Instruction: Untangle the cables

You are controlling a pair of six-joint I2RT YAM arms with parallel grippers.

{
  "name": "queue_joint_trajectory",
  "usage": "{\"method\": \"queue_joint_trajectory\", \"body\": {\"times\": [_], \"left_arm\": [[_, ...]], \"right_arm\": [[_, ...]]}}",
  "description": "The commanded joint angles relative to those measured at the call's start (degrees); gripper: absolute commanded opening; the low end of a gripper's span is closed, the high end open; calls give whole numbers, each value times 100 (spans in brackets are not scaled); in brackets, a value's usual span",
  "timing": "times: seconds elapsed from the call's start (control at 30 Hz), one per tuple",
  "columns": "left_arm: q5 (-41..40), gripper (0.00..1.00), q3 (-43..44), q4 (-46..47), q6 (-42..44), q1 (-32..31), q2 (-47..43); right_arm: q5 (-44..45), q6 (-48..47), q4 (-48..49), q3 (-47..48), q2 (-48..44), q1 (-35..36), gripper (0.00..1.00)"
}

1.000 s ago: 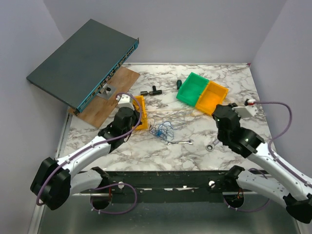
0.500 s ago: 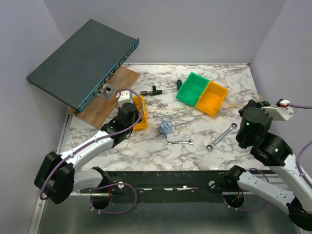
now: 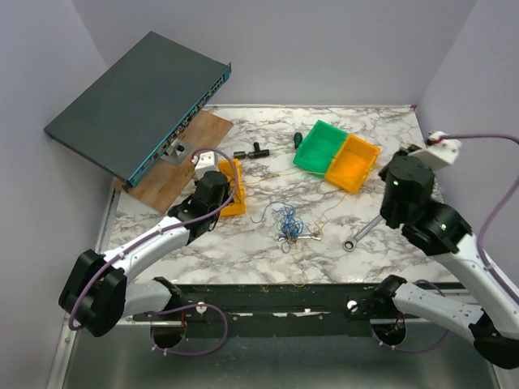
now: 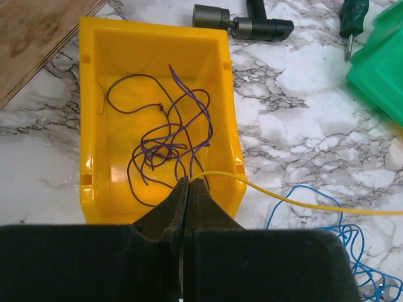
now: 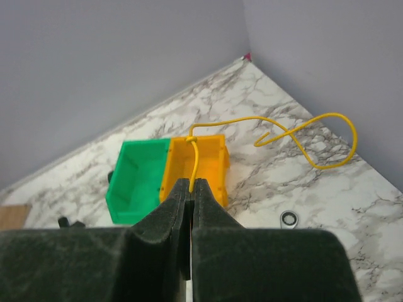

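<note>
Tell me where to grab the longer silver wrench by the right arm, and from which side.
Take the wrench at mid-shaft, straight down from above, closing across its narrow width. It lies flat and slanted on the marble table, so the sides offer no purchase, and its ring end is wider.

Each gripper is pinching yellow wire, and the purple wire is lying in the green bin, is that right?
Not quite. The purple wire lies in the yellow bin in front of the left gripper, not a green one; the left wrist view shows it. The rest holds: the left gripper and the right gripper each pinch yellow wire.
</note>
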Motion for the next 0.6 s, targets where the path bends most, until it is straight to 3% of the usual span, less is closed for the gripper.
{"method": "queue_joint_trajectory", "body": {"times": [0.0, 0.13, 0.2, 0.27, 0.3, 0.37, 0.57], "left_arm": [[431, 0, -468, 687, 397, 29, -409], [945, 1, -884, 1346, 615, 20, -752], [1263, 25, -923, 1494, 718, 25, -799], [1585, 58, -979, 1730, 806, -4, -810], [1748, 70, -1020, 1872, 840, -21, -824], [2076, 81, -1099, 2134, 935, -48, -875], [3858, 80, -1325, 3244, 1078, -85, -809]], "right_arm": [[-1405, 29, -474, 136, 755, -32, 1], [-2644, 100, -452, 351, 1263, -35, 1], [-3200, -34, -202, 487, 1361, -28, 1], [-3683, -55, -74, 741, 1472, -28, 1], [-3867, -38, -49, 854, 1533, -28, 1], [-4181, 56, -25, 1124, 1693, -30, 1], [-4411, 484, 58, 1393, 2062, -28, 1]]}}
